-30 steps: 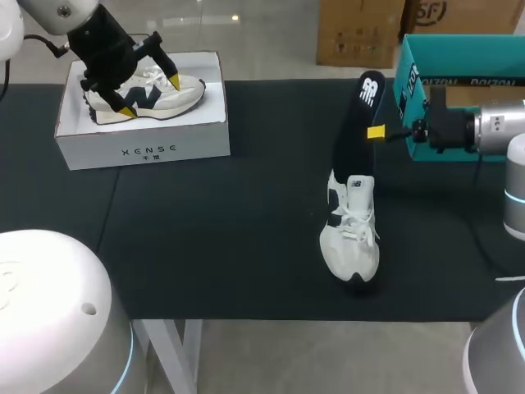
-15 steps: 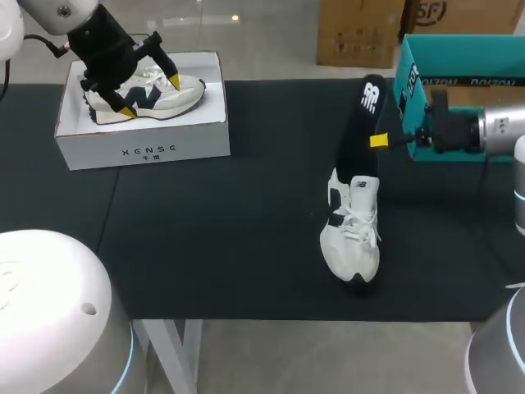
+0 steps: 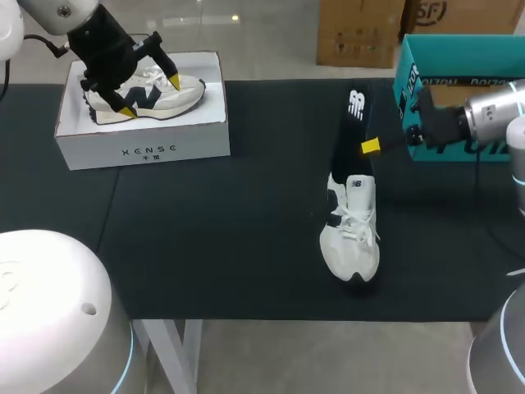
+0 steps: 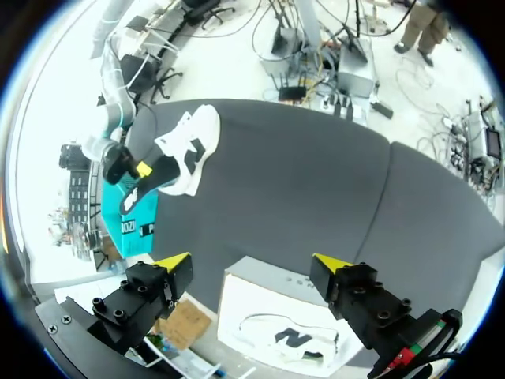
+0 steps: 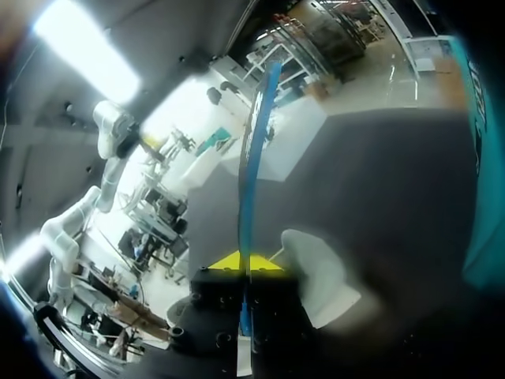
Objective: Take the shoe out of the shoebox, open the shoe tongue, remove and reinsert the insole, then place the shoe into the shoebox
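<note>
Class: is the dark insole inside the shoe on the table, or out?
Mostly out: the insole, pinched in the right gripper, stands above the shoe, its lower end at the shoe's opening.

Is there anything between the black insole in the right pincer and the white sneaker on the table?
Nothing visible does. The right pincer grips the black insole, whose lower end sits at the white sneaker's heel opening.
</note>
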Tool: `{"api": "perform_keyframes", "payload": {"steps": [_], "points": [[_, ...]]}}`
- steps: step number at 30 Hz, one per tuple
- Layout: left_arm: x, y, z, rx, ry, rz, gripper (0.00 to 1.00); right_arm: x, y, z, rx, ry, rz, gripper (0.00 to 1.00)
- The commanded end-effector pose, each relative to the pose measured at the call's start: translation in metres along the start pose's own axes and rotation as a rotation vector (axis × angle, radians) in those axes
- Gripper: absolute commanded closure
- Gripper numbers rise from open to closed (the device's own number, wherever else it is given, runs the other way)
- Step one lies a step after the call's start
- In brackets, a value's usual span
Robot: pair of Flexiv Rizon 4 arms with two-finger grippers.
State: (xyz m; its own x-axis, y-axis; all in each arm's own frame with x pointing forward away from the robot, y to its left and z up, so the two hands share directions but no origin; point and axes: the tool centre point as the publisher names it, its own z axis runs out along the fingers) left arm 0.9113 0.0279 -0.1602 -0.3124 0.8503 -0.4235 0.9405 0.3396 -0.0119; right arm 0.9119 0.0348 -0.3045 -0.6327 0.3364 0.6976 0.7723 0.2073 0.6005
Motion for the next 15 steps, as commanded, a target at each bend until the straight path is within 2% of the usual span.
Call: {"api": "perform_keyframes", "payload": {"steps": [1,7,15], "points": [[-0.001,0.001,0.0,0.0,0.004,0.001,0.0,-0.002,-0.01,0.001,0.01,0.001,0.011,1.0],[-0.001,0.001,0.0,0.0,0.004,0.001,0.0,0.001,-0.029,-0.003,0.021,-0.002,0.033,1.0],[-0.001,0.001,0.0,0.0,0.004,0.001,0.0,0.006,-0.05,0.001,0.08,-0.009,0.056,1.0]]}}
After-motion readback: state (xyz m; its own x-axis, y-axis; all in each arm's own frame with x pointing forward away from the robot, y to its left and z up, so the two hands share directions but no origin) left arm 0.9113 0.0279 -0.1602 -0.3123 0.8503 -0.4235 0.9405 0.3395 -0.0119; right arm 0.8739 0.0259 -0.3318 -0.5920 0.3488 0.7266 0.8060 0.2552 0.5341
